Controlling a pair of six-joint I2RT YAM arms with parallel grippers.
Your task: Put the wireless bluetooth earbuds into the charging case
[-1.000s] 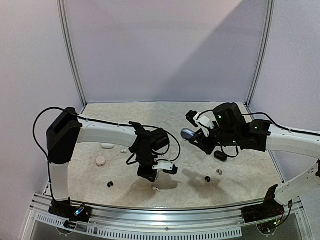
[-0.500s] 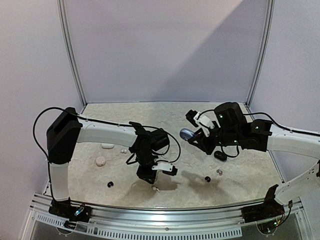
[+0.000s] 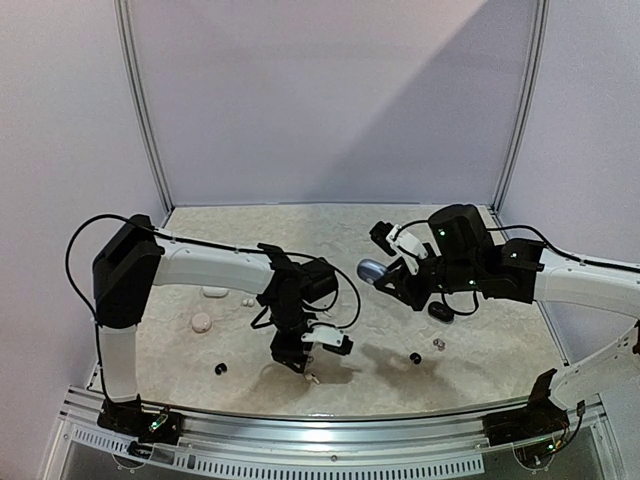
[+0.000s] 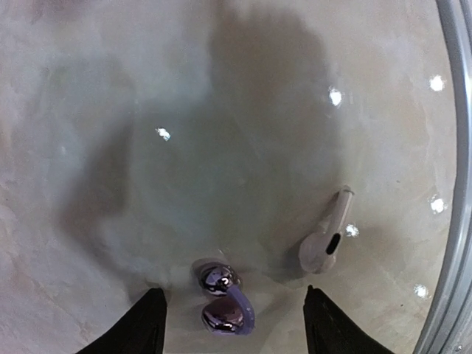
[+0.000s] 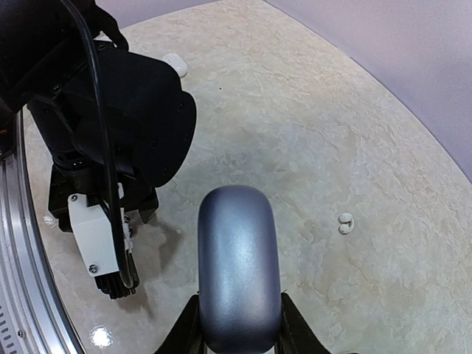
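My left gripper [image 3: 293, 360] is open and low over the table near the front edge. In the left wrist view its gripper [image 4: 233, 332] has one fingertip on each side of a shiny purple clip-style earbud [image 4: 223, 299] lying on the table. A white stemmed earbud [image 4: 328, 237] lies just right of it; it also shows in the top view [image 3: 311, 378]. My right gripper [image 3: 388, 274] is shut on a closed grey-blue charging case [image 3: 372, 269] and holds it in the air; the case is in the lower middle of the right wrist view [image 5: 237, 269].
A black case [image 3: 440, 310] lies under the right arm, with a black bud [image 3: 414, 357] and a greyish bud [image 3: 437, 344] in front of it. Two white cases [image 3: 215, 292] [image 3: 201, 322], a white bud [image 3: 247, 301] and a black bud [image 3: 221, 368] lie left. A metal rail [image 4: 459, 184] edges the table.
My left gripper has barely moved. My right gripper with the case has shifted slightly left.
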